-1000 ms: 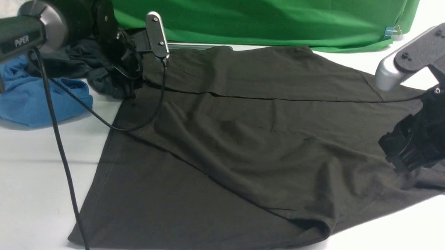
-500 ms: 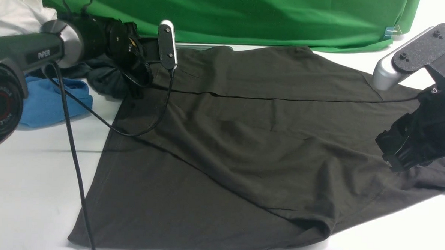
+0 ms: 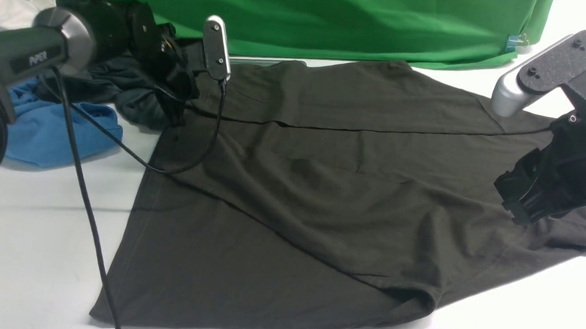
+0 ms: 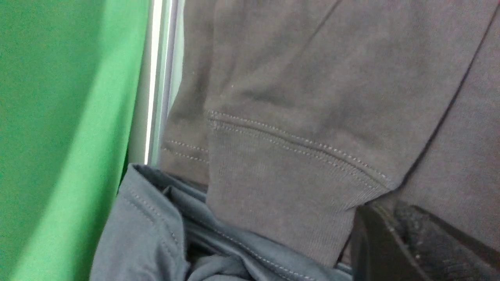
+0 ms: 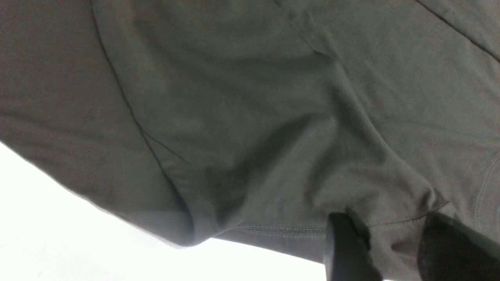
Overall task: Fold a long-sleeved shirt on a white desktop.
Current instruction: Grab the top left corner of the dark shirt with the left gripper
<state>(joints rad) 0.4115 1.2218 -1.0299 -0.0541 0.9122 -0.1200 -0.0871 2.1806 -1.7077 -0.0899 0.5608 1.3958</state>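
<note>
Your left arm (image 3: 30, 56) reaches forward, its hand (image 3: 176, 111) tipped downward — grip unclear. Your right hand (image 5: 392, 249) angles low, fingers apart above the long-sleeved shirt (image 3: 321, 185).

One bench (image 3: 32, 252). One shirt (image 3: 321, 185) spread across it. At far left: one charcoal garment (image 3: 127, 98), one blue garment (image 3: 42, 134), one white cloth (image 3: 3, 6). One green cloth (image 3: 353, 24) along the far edge. Two arms: left arm (image 3: 25, 59), right arm (image 3: 570, 166). Two cables at left: thick cable (image 3: 92, 225), thin cable (image 3: 221, 107).

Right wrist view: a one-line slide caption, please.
Right gripper hovering half open above the long-sleeved shirt over the white desktop.
</note>
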